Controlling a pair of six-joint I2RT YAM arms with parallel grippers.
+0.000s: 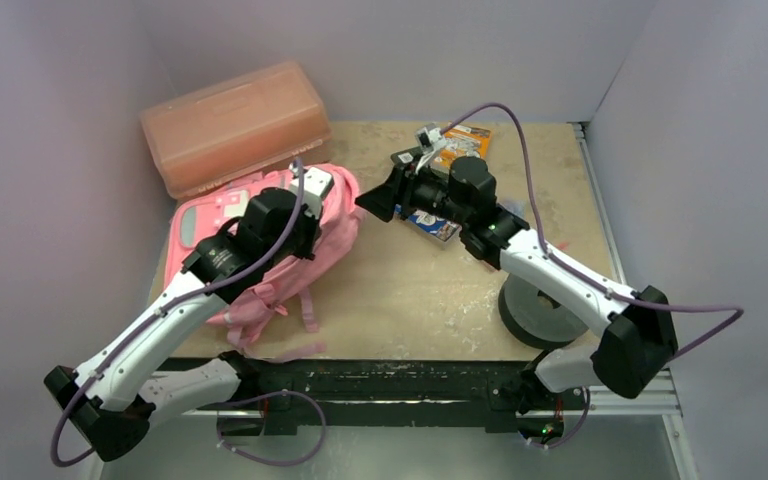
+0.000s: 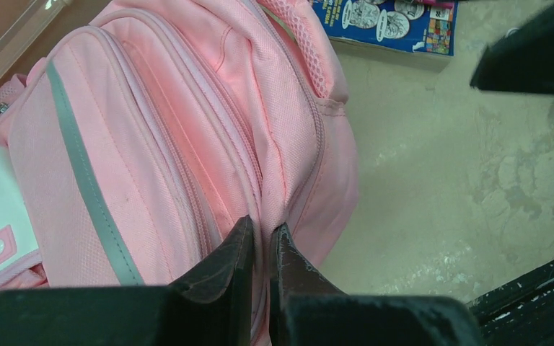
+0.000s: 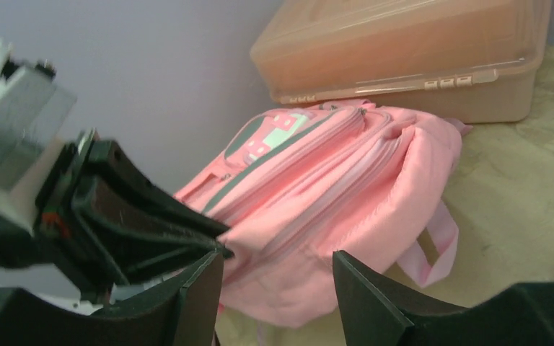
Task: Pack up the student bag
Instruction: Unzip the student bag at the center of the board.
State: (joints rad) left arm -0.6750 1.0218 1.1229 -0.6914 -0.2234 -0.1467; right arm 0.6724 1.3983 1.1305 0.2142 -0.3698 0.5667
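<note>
The pink student bag lies on the left of the table, with grey strips and zip pockets; it also shows in the left wrist view and the right wrist view. My left gripper is shut, pinching a fold of the bag's fabric by a zip seam; from above it sits on the bag. My right gripper is open and empty, just right of the bag and facing it.
A salmon-orange plastic box stands behind the bag by the wall. A blue printed book lies under the right arm, also in the left wrist view. An orange packet lies at the back. A grey roll sits near right.
</note>
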